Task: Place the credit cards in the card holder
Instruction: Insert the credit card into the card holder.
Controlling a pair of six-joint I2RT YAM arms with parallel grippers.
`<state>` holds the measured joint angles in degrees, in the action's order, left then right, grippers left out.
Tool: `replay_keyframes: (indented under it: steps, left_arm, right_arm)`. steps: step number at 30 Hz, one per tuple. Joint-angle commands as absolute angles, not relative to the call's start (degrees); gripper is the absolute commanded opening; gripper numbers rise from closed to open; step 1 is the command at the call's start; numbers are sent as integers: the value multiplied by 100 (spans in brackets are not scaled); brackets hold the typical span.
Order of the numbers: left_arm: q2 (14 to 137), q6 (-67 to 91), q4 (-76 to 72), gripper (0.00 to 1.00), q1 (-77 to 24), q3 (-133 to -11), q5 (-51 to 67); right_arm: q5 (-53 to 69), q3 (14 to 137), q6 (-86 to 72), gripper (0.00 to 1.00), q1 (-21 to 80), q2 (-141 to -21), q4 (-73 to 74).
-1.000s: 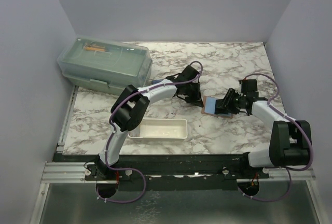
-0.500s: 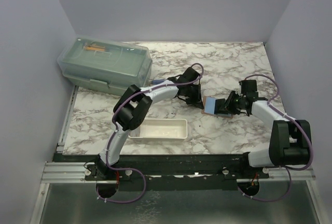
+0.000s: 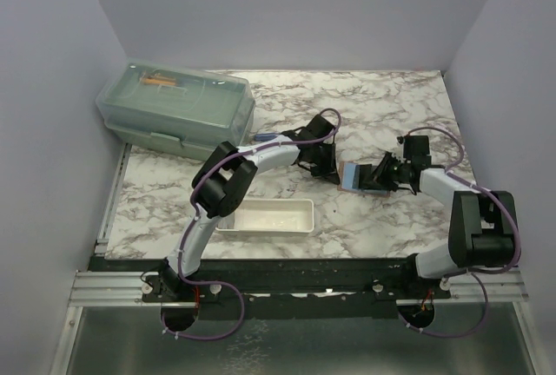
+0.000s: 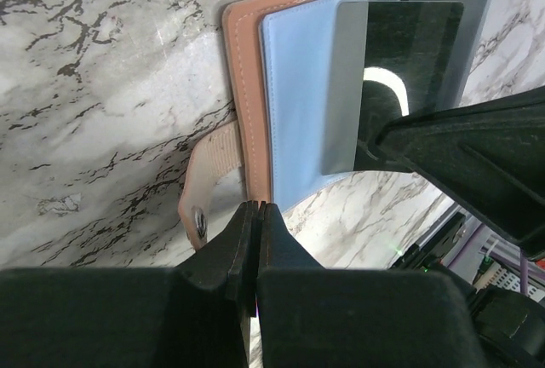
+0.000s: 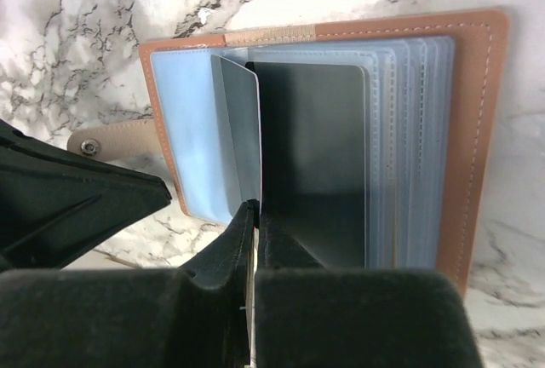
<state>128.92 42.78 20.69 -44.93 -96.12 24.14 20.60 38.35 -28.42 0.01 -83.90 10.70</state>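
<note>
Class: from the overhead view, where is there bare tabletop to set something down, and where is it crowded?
Free: back-right marble between the lidded box and the right wall; near strip between the white tray and the right arm's base. Crowded: centre, where left hand and right hand meet at the card holder.

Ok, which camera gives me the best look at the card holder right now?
Right wrist: the card holder lies open and almost whole, clear sleeves fanned, a dark card among them. Left wrist shows only one end and its snap strap. Top external shows it too small for detail.
</note>
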Motion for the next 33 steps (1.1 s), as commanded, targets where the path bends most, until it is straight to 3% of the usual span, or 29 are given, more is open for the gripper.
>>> replay_keyframes:
  steps: [1, 14, 33]
  left_arm:
    - [12953, 4198, 2066, 0, -4525, -9583, 2274]
    - [12944, 4162, 2070, 0, -4359, -9587, 2233]
    - [13420, 4176, 2101, 0, -4205, -9780, 2359]
  right_arm:
    - [2495, 3528, -2843, 0, 0, -8792, 612]
    - [3151, 3500, -2828, 0, -16, -8730, 572]
    - [4250, 3661, -2564, 0, -176, -9534, 398]
